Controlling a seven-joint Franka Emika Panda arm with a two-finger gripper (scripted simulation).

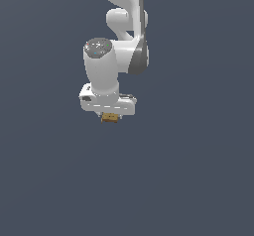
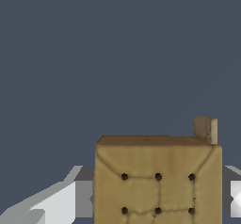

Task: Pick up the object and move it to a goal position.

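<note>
- Near the middle of the exterior view, a little above centre, my white arm (image 1: 115, 56) reached down from the top edge of the frame and ended in my gripper (image 1: 109, 116).
- Just under my white hand body, the object (image 1: 109, 118) showed as a small tan-brown block, much narrower than the hand above it.
- From that view, most of my fingers were hidden behind the hand and the block, so their spacing could not be read there.
- Filling the lower middle and lower right of the wrist view, the object (image 2: 157, 180) sat close to the camera, with darker grooves and a grid of dark dots on its top face.
- One small tan piece stood up at the block's far corner.
- On either side of the block in the wrist view, my grey and white fingers (image 2: 84, 198) sat tight against its flanks; my jaws were spread wide around the object.
- Plain dark blue-grey filled the background of both views.
</note>
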